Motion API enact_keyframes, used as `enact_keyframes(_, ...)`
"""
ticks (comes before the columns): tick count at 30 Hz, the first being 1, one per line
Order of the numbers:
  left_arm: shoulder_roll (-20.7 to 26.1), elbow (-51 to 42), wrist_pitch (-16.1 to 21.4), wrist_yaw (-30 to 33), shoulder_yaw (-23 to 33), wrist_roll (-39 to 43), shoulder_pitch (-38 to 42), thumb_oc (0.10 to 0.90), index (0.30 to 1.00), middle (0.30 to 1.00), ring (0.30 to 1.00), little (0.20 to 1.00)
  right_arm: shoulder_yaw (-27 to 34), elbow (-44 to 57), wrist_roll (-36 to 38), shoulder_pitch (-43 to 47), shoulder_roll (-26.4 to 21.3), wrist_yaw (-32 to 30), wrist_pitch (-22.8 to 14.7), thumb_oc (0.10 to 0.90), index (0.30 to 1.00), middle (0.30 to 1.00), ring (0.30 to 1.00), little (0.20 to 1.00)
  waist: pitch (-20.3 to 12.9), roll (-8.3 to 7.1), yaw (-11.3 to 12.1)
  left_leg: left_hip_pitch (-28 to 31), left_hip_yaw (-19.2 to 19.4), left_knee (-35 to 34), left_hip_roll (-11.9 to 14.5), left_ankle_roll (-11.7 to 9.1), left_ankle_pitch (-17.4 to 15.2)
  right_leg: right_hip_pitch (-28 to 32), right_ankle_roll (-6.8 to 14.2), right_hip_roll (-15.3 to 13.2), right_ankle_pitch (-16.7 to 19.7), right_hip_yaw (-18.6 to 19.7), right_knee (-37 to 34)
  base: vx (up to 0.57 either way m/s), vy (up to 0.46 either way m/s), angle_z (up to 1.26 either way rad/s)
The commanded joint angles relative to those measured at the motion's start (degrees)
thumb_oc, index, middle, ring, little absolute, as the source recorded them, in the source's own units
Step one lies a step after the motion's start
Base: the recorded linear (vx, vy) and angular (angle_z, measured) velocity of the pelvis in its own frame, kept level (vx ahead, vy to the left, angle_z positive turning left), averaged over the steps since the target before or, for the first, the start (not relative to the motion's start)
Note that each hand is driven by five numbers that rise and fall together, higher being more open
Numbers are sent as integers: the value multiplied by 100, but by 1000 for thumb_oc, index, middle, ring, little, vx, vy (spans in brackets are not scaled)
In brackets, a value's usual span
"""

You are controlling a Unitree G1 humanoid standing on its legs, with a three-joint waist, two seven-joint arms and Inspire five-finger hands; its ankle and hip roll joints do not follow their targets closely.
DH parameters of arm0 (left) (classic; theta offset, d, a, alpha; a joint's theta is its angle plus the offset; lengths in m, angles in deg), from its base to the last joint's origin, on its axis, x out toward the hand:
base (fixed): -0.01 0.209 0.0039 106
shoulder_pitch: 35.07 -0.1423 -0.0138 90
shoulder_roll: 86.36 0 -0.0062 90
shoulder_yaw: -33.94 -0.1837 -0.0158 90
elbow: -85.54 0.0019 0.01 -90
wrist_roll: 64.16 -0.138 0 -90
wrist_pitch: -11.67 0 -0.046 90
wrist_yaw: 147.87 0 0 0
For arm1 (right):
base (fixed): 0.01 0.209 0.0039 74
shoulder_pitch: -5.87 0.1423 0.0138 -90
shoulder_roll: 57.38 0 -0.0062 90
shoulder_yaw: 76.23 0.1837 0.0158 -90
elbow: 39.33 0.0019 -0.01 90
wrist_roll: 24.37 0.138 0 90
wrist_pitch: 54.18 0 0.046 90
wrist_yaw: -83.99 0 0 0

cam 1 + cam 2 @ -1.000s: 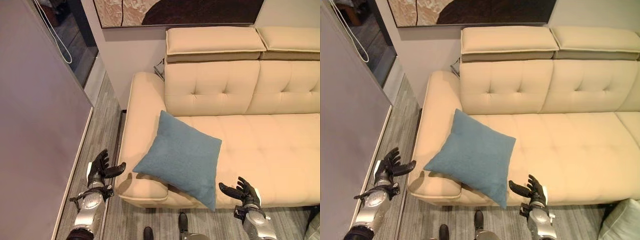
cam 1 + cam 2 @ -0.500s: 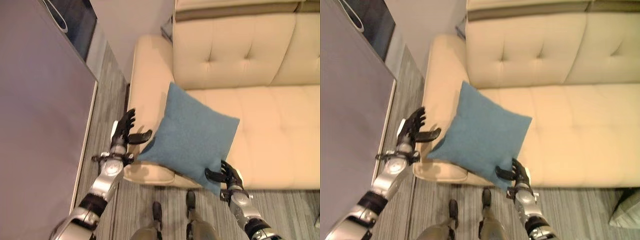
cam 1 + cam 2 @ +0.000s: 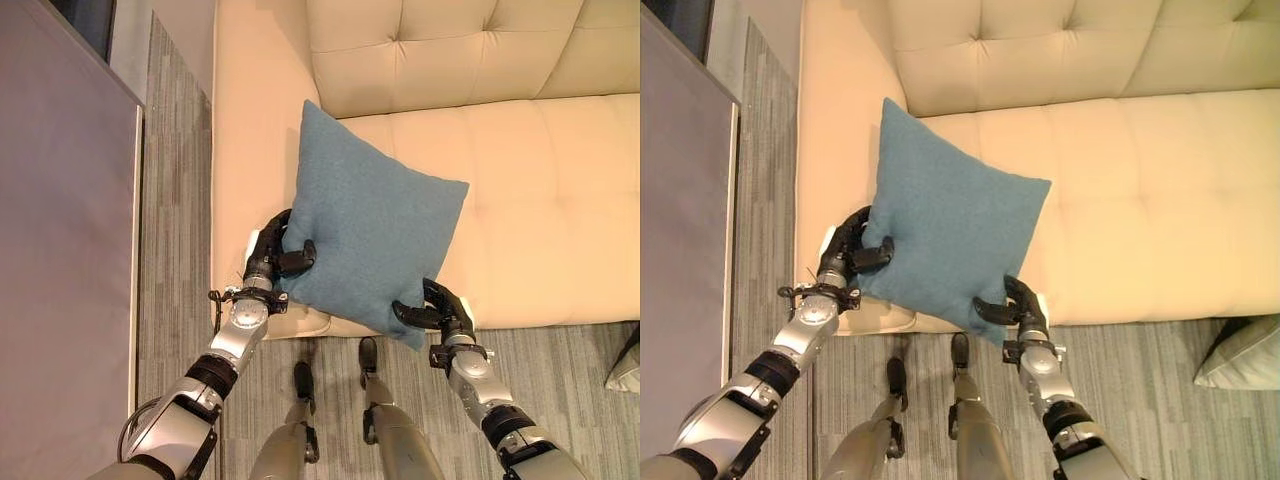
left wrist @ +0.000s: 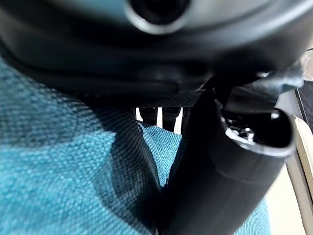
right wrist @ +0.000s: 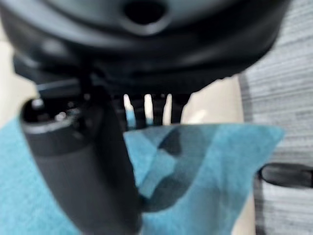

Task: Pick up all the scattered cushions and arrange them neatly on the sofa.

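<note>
**Both hands gripping blue cushion at sofa's front edge**

While the square teal-blue woven-fabric cushion (image 3: 375, 235) lies tilted on the seat of the cream tufted leather sofa (image 3: 560, 190), hanging over the front edge near the armrest end, both hands are on it. Left hand (image 3: 278, 252) holds the cushion's left edge, thumb across the top face, fingers curled under (left wrist view shows the thumb pressed into the weave). Right hand (image 3: 432, 310) pinches the lower corner, thumb on top and fingers wrapped beneath; the right wrist view shows fabric folded between thumb and fingers.

Step in hand, as I read it: lift and reposition the cushion against the backrest. To do it well, raise both hands evenly so the soft cushion doesn't sag or twist out of the corner pinch, which looks like the weaker grip. Carry it back and stand it upright against the tufted backrest, square to the seat, then release.

Containers: none really; the sofa is the receiving surface and carries just this one cushion in these views. A grey cushion (image 3: 1240, 352) lies on the grey wood-look floor (image 3: 175, 200) off the sofa's right front, likely next to collect.
</note>
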Motion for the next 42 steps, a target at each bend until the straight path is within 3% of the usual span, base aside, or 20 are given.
enact_keyframes(1, -274, 238, -8, -334, -302, -316, -47, 400, 300, 300, 300, 300, -298, 458, 159, 291, 415, 145, -262, 400, 300, 300, 300, 300, -237, -348, 88, -359, -246, 553, -374, 181, -438, 198, 399, -227, -259, 178, 177, 32, -18, -4)
enact_keyframes(8, -288, -116, -16, -429, -90, -256, -503, 400, 300, 300, 300, 300, -110, 914, 93, -174, 330, 253, -280, 400, 300, 300, 300, 300, -353, -319, 104, 87, -220, 452, -378, 195, -532, 619, 368, -167, -378, 194, 100, 55, -22, -11)
enact_keyframes(20, -239, -1494, 102, -575, 356, 40, -1769, 400, 300, 300, 300, 300, 456, 2445, -139, -1532, 240, 497, -376, 400, 300, 300, 300, 300, -679, -244, 19, 1438, -249, 273, -210, 110, -765, 1865, 256, 14, -919, 137, 70, 91, -51, 7)
enact_keyframes(25, -189, -2002, 110, -762, 413, 188, -2358, 400, 300, 300, 300, 300, 675, 3306, -242, -2065, 149, 623, -424, 400, 300, 300, 300, 300, -730, -405, -8, 1673, -244, 778, -171, 64, -940, 2322, 171, 27, -1090, 140, 228, 60, -57, 15)
enact_keyframes(28, -194, -2207, 115, -801, 389, 225, -2508, 400, 300, 300, 300, 300, 731, 3560, -262, -2180, 121, 634, -425, 400, 300, 300, 300, 300, -694, -456, 41, 1599, -465, 1008, -302, 76, -938, 2355, 163, 2, -1102, 163, 296, 15, 7, 0)
enact_keyframes(29, -191, -2383, 115, -861, 393, 212, -2645, 400, 300, 300, 300, 300, 817, 3792, -292, -2272, 106, 664, -443, 400, 300, 300, 300, 300, -733, -481, 75, 1485, -760, 918, -532, 120, -943, 2350, 165, 18, -1099, 195, 318, 0, 0, 0)
enact_keyframes(34, -203, -2651, 76, -940, 435, 267, -2985, 400, 300, 300, 300, 300, 893, 4098, -393, -2401, 160, 666, -442, 400, 300, 300, 300, 300, -865, -433, 158, 1481, -951, 658, -724, 281, -811, 2321, 251, 145, -1177, 336, 587, 77, 75, -26)
enact_keyframes(40, -15, -2779, 64, -961, 608, 290, -3267, 400, 300, 300, 300, 300, 736, 4222, -406, -2304, 312, 744, -422, 400, 300, 300, 300, 300, -749, -369, 320, 1714, -703, 404, -517, 425, -716, 1884, 479, 215, -1340, 338, 1654, 14, 50, -65)
enact_keyframes(42, 41, -2789, 57, -960, 696, 296, -3365, 400, 300, 300, 300, 300, 668, 4272, -505, -2324, 327, 784, -387, 400, 300, 300, 300, 300, -760, -321, 406, 1797, -590, 342, -384, 430, -774, 1808, 525, -145, -1277, 136, 1492, 44, -133, -65)
